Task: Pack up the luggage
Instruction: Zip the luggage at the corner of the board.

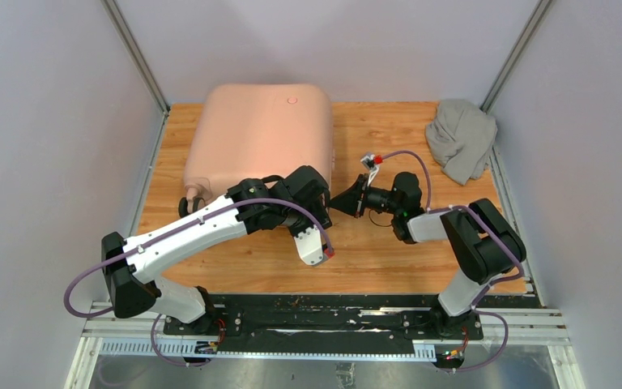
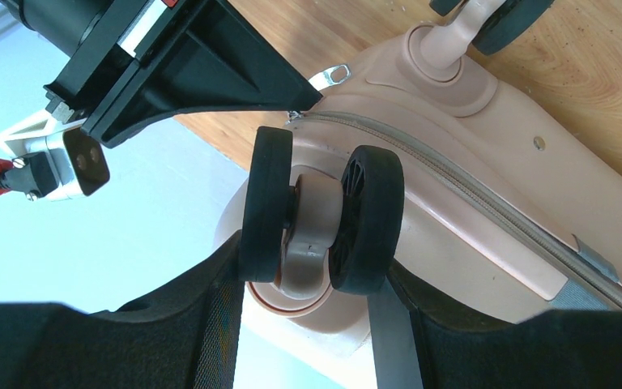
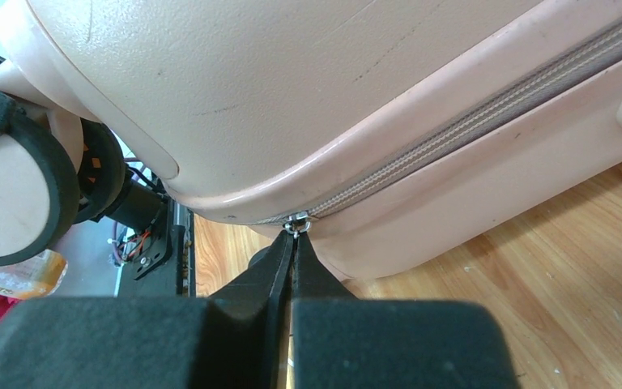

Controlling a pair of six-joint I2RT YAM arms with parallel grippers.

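On the luggage [image 3: 251, 97] we log right gripper [image 3: 294, 251] closed at zipper pull [image 3: 298, 224], left gripper [image 2: 316, 271] clamping caster wheel [image 2: 368, 219]; thin pinch may slip.

Robot test cell, laboratory type. My station holds: one bare wooden tabletop [image 1: 389, 259]; plain pale wall panels [image 1: 40, 121] closing three sides; aluminium frame posts [image 1: 138, 57] at the back corners; one black mounting plate [image 1: 324, 312] carrying my arm bases [image 1: 182, 312]; one slotted metal rail [image 1: 291, 348]; exposed purple cabling [image 1: 89, 284].
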